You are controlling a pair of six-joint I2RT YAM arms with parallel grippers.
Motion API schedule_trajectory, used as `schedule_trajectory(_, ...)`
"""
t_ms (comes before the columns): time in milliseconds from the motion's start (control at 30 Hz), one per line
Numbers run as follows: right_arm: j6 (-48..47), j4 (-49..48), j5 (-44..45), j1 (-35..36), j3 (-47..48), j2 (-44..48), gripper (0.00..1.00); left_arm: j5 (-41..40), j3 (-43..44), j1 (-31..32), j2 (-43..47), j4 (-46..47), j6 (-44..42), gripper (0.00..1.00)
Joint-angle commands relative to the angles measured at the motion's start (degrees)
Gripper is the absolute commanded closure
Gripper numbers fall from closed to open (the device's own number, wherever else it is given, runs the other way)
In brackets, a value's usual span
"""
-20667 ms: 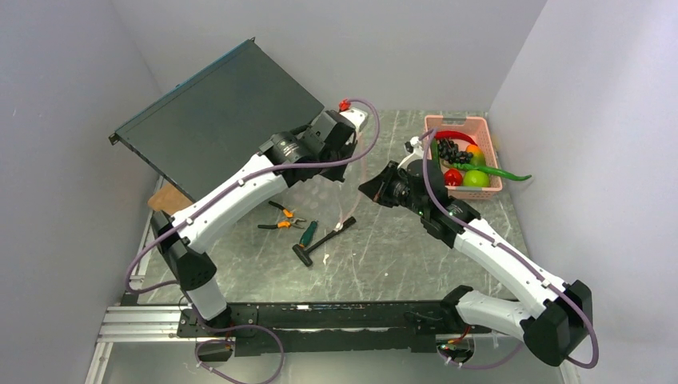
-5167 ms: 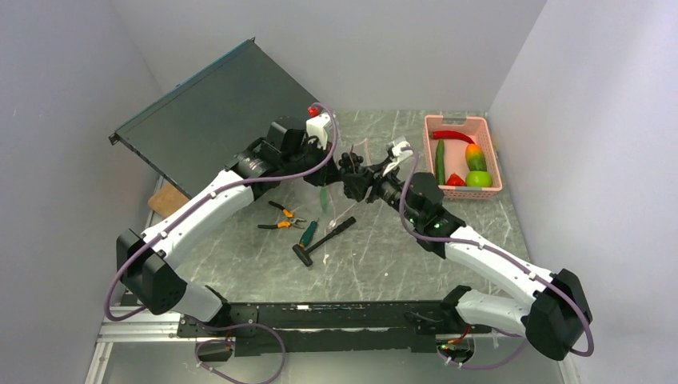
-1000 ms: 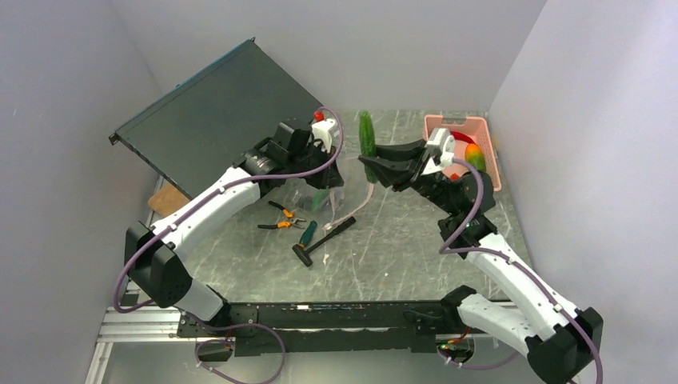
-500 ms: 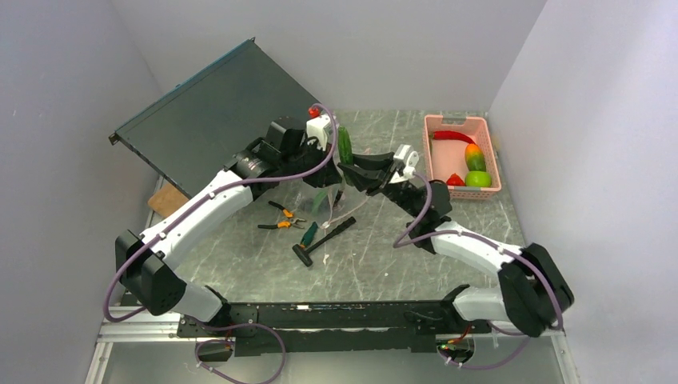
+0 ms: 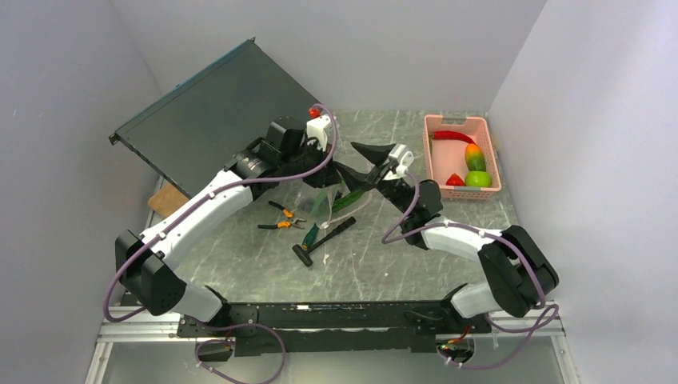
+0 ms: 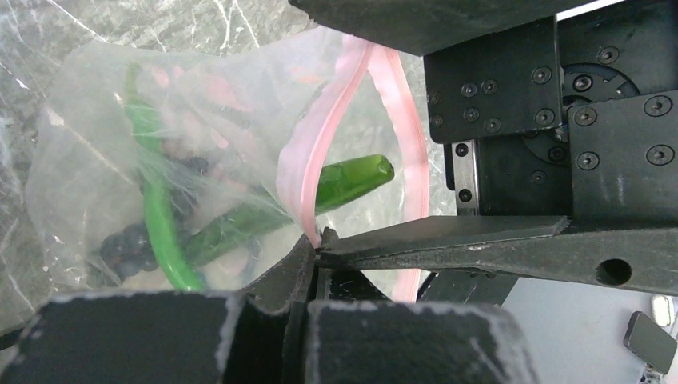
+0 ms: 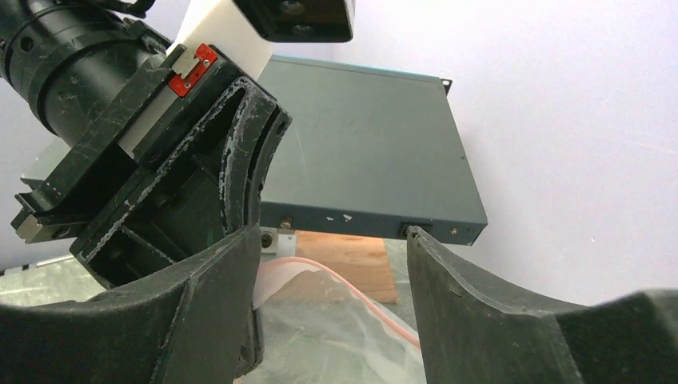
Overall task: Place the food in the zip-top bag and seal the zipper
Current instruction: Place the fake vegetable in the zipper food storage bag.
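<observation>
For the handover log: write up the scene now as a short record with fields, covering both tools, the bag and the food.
left tool: shut on the zipper of the zip-top bag
right tool: open, empty, over the bag
zipper state: unsealed, strips apart
in bag: cucumber, grape bunch
in pink basket: red chili, mango, green apple, tomato

Orange-handled pliers (image 5: 283, 218), green-handled screwdriver (image 5: 309, 234) and black hammer (image 5: 327, 238) lie close together; pink basket (image 5: 463, 120) sits far right.
</observation>
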State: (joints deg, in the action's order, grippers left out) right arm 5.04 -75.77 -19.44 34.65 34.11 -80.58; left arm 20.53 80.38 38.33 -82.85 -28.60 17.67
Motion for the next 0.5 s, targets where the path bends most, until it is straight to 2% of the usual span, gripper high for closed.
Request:
schedule_trajectory(0, -1.18, 2.06, -0.44, 0.31, 0.06, 3.38, 0.30, 0.35, 1.95, -0.15, 1.86, 1.73, -0.58, 1.00)
schedule_trajectory(200, -4.25, 15.08, 0.34, 1.19, 0.84, 11.20, 0.31, 0.11, 1.80, -0.10, 1.53, 1.76, -0.59, 1.00)
schedule_trajectory(367, -7.39, 36.31, 4.45, 2.14, 4.91, 19.16, 0.31, -0.49, 1.88, -0.16, 1.40, 1.54, -0.79, 1.00)
schedule_trajectory(467, -4.39, 49.55, 7.83, 2.44, 8.15, 23.70, 0.32, -1.67, 1.63, -0.23, 1.19, 1.67, -1.01, 1.00)
